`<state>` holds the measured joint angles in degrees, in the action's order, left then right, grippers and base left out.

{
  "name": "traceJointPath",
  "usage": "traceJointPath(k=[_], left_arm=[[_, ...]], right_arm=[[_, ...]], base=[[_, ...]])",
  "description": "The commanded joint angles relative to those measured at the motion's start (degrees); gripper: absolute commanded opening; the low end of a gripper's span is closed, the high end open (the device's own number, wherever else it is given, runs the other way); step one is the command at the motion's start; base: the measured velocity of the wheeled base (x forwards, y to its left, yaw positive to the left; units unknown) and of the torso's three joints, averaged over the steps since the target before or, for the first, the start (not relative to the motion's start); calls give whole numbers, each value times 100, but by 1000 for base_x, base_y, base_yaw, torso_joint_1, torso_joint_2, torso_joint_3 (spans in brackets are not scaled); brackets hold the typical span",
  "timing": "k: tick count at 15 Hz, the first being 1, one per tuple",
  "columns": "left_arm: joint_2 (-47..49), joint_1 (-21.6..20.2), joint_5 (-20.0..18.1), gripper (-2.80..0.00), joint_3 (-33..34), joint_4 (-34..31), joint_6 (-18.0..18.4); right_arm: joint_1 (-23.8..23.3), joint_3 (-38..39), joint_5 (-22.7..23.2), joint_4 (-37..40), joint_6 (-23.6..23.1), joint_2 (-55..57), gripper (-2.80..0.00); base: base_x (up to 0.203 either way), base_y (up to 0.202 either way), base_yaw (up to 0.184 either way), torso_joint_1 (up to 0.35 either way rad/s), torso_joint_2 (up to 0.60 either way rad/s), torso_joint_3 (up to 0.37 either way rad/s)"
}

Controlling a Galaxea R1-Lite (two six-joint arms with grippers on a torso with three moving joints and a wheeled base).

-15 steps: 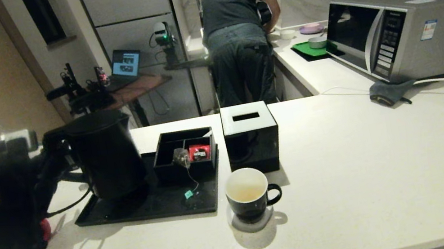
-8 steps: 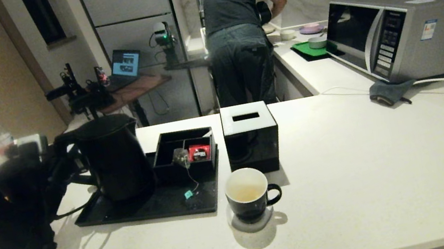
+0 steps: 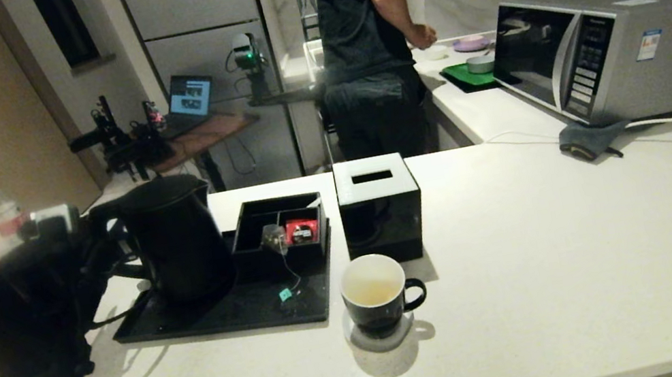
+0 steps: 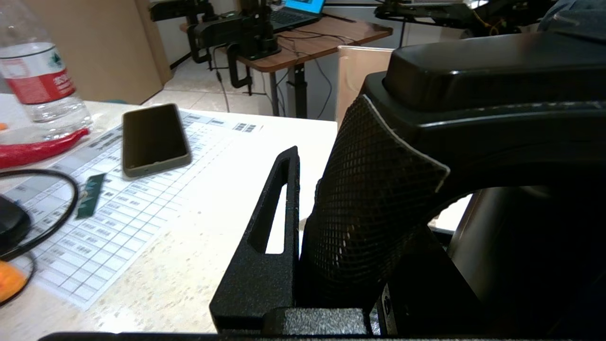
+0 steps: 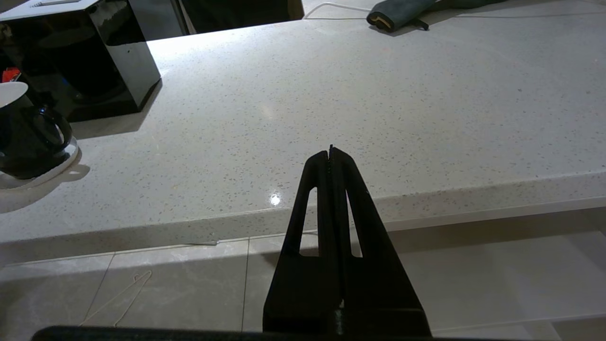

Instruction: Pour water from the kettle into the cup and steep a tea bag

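The tall black kettle (image 3: 176,241) stands upright on the left part of the black tray (image 3: 227,318). My left gripper (image 3: 102,254) is shut on its loop handle; in the left wrist view the textured handle (image 4: 374,199) fills the space beside one finger (image 4: 274,222). The black cup (image 3: 374,292) sits on a white coaster in front of the tray, with pale yellowish water (image 3: 372,294) low inside. The tea bag (image 3: 274,237) hangs over the organizer's edge, its string running down to the teal tag (image 3: 285,293). My right gripper (image 5: 330,150) is shut and empty, above and in front of the counter's front edge.
A black organizer (image 3: 276,223) with a red packet (image 3: 302,230) sits on the tray. Behind the cup stands a black cube box (image 3: 380,208). A microwave (image 3: 616,49), cloth (image 3: 590,140) and person (image 3: 369,44) are further back. A bottle (image 4: 40,80) and phone (image 4: 154,139) lie left.
The kettle and my left gripper have shifted a little right and down onto the tray. The person behind the counter has stood up and turned. The cup has not moved.
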<state>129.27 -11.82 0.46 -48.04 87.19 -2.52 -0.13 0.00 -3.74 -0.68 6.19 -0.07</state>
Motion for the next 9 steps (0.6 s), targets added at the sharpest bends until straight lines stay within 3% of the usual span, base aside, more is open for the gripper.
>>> traceJointPath(k=[1, 9], left_arm=[[143, -22, -2, -280, -109, 158, -3], [292, -68, 6, -280, -153, 158, 10]], right_arm=[[-3, 0, -3, -2, 5, 7, -280], [-4, 0, -3, -2, 5, 7, -280]], base=[[0, 0, 0, 0, 0, 0], [0, 0, 0, 0, 0, 0]])
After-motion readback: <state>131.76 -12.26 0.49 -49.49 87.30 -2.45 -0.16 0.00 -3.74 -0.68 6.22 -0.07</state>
